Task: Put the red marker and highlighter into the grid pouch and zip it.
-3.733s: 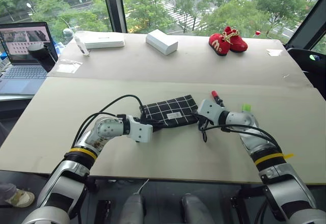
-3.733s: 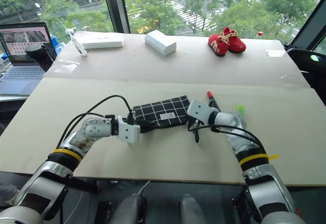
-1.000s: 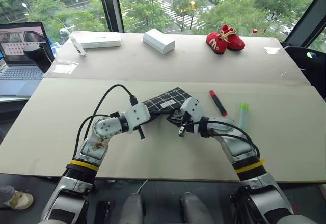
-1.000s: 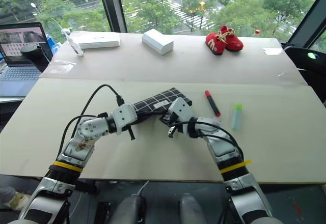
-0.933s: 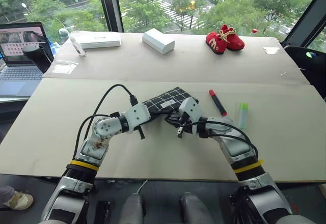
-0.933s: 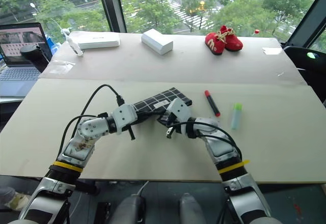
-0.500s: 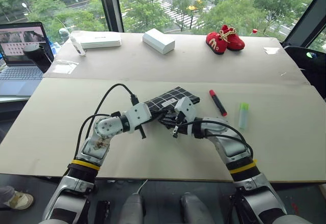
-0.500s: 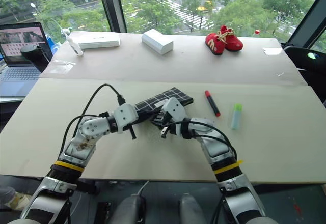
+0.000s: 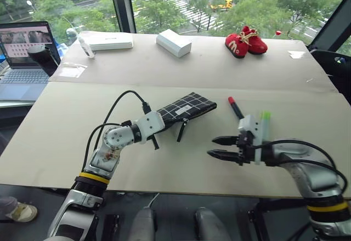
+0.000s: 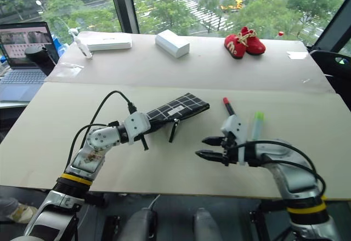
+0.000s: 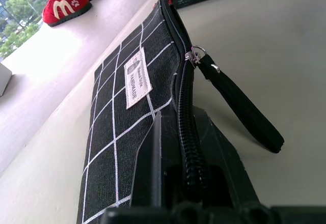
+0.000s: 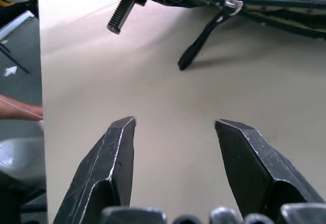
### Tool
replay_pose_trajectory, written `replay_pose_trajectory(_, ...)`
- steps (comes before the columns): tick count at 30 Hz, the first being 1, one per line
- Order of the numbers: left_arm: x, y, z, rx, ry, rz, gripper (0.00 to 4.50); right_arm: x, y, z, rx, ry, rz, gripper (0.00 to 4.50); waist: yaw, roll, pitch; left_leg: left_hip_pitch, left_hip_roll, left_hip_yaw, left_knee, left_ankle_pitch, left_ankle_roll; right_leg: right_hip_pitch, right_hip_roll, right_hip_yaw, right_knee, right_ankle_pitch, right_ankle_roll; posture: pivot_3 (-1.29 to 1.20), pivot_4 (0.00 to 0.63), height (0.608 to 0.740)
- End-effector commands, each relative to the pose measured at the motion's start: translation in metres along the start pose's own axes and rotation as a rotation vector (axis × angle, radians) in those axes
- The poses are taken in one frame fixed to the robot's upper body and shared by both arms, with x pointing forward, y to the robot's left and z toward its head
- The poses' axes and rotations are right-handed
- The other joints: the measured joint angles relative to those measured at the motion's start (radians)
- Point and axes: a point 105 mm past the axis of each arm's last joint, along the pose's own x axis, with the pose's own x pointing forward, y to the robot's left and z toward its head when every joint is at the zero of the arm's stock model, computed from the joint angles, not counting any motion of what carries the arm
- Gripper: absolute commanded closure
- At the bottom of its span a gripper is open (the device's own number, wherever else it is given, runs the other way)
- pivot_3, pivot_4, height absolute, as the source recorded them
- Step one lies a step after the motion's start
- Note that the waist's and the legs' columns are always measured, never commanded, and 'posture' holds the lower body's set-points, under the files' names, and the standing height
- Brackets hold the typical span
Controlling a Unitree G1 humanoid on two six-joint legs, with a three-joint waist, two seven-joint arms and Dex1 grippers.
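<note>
The grid pouch [image 9: 188,107] lies tilted on the table's middle, its black zipper strap [image 9: 181,131] hanging loose toward the front. My left gripper [image 9: 160,122] is shut on the pouch's left end; in the left wrist view the fingers [image 11: 154,152] clamp the zipper edge. The red marker [image 9: 236,109] lies on the table to the right of the pouch. Beside it lies the highlighter [image 9: 265,119], partly behind my right wrist. My right gripper [image 9: 213,147] hovers open and empty in front of both pens, its fingers [image 12: 116,155] spread wide and pointing left toward the strap [image 12: 202,39].
Red baby shoes [image 9: 245,40], a white box [image 9: 174,42] and a flat white case [image 9: 110,42] sit on the far board. A laptop [image 9: 23,58] stands off the table's left side. The front edge runs just below my right gripper.
My right gripper has let go of the zipper strap, opened, and drawn away to the right and toward the front. The strap now hangs free. My left gripper keeps its hold.
</note>
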Motion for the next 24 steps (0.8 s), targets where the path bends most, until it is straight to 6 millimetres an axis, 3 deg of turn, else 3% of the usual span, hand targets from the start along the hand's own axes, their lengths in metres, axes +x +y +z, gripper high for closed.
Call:
replay_pose_trajectory(1, -0.001, 0.003, 0.011, 0.029, -0.044, 0.011, 4.50, -0.030, -0.053, 0.014, -0.057, -0.025, -0.359, 1.74, -0.003, 0.000, 0.000, 0.001, 0.000, 0.000, 0.000, 0.000, 0.000, 0.000, 0.000, 0.000, 0.000, 0.000, 0.000, 0.00, 0.150, 0.729)
replay_pose_trajectory(3, 0.000, 0.003, 0.011, 0.025, -0.047, 0.011, 4.50, -0.045, -0.081, 0.008, 0.000, -0.007, -0.575, 1.74, -0.005, 0.000, 0.000, 0.000, 0.000, 0.000, 0.001, 0.000, 0.000, 0.000, 0.000, 0.000, 0.000, 0.000, 0.000, 0.00, 0.150, 0.729)
replay_pose_trajectory(5, 0.003, 0.002, 0.011, 0.019, -0.053, 0.011, 4.50, -0.050, -0.090, -0.007, 0.090, 0.006, -0.715, 1.74, -0.005, 0.000, 0.000, -0.001, 0.000, 0.000, 0.001, 0.000, 0.000, 0.000, 0.000, 0.000, 0.000, 0.000, 0.000, 0.00, 0.150, 0.729)
replay_pose_trajectory(16, 0.005, -0.002, 0.009, 0.011, -0.056, 0.007, 4.50, -0.041, -0.097, -0.045, 0.193, 0.091, -0.915, 1.74, -0.005, 0.000, 0.000, -0.003, -0.001, 0.000, 0.001, 0.000, 0.000, -0.002, -0.001, 0.001, 0.000, 0.000, 0.001, 0.00, 0.150, 0.729)
replay_pose_trajectory(24, 0.003, -0.003, 0.008, 0.011, -0.052, 0.005, 4.50, -0.041, -0.097, -0.055, 0.221, 0.103, -0.944, 1.74, -0.007, 0.000, 0.000, -0.003, -0.001, 0.000, 0.001, 0.000, 0.000, -0.002, -0.001, 0.001, 0.000, 0.000, 0.001, 0.00, 0.150, 0.729)
